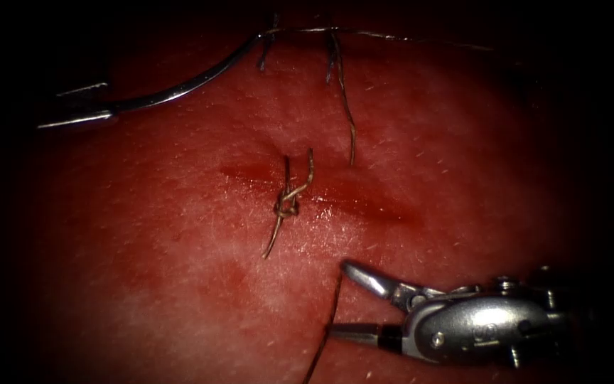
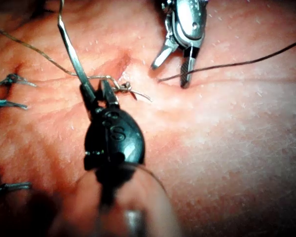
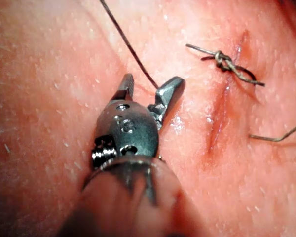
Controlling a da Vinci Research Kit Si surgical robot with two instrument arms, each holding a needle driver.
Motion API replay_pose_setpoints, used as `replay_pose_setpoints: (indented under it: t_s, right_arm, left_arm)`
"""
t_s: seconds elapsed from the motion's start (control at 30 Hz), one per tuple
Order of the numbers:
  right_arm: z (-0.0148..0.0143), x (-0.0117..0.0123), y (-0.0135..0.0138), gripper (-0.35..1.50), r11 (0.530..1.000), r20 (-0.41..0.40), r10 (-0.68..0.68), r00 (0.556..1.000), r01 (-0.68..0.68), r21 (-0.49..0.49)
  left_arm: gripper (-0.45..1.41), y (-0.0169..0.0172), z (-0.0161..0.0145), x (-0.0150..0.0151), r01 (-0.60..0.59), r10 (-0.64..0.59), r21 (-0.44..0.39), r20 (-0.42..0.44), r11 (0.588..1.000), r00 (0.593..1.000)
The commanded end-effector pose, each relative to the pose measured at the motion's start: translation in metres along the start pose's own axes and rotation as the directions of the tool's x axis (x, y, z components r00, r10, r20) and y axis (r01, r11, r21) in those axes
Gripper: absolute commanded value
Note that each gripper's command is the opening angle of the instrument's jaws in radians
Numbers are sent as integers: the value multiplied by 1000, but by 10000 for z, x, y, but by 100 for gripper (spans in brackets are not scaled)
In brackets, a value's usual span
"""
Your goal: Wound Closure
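My left tool [image 1: 79, 114] sits at the far left of the tissue, jaws shut on the curved needle [image 1: 179, 89] near its pointed end. The needle is out of the tissue and arcs up toward the right, where thread [image 1: 392, 35] leaves its tail. From the left wrist, the needle [image 2: 69, 44] rises from the left tool [image 2: 96, 91]. A tied knot [image 1: 286, 207] sits on the cut [image 1: 364, 199]. Below the cut, my right tool [image 1: 339, 299] stands open and holds nothing. A dark thread [image 1: 332, 306] runs between its jaws, also seen as the thread [image 3: 128, 44] at the right tool [image 3: 153, 81].
A thread goes into the tissue above the cut, right of the knot. Short dark stitch ends [image 1: 332, 57] stand near the top of the tissue. Red fluid wets the cut [image 3: 217, 128]. Older bluish stitches [image 2: 10, 79] lie beside the left tool.
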Motion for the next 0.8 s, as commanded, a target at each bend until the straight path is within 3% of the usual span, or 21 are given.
replay_pose_setpoints:
  t_s: [0.03,0.07,0.17,0.47,0.67,0.8]
  right_arm:
    - [8,-3,-7,32,1000,-8,1,1000,-1,-8]
    - [8,-3,-7,32,1000,-8,1,1000,-1,-8]
    - [6,1,-9,-35,1000,-14,1,1000,-2,-10]
    - [-9,23,-21,-35,1000,-35,-11,999,11,6]
    - [-28,64,-43,-35,1000,-75,-12,997,14,23]
    - [-30,73,-47,-35,1000,-79,-11,997,13,26]
  left_arm:
    - [-23,-3,5,6,1,-1,1,0,1000,1000]
    - [-23,-3,5,6,1,-1,1,0,1000,1000]
    - [-23,-2,5,7,1,-1,2,0,1000,1000]
    - [-23,-2,5,7,1,-1,2,0,1000,1000]
    - [-23,-2,5,7,1,-1,2,0,1000,1000]
    - [-23,-3,6,7,1,-1,1,0,1000,1000]
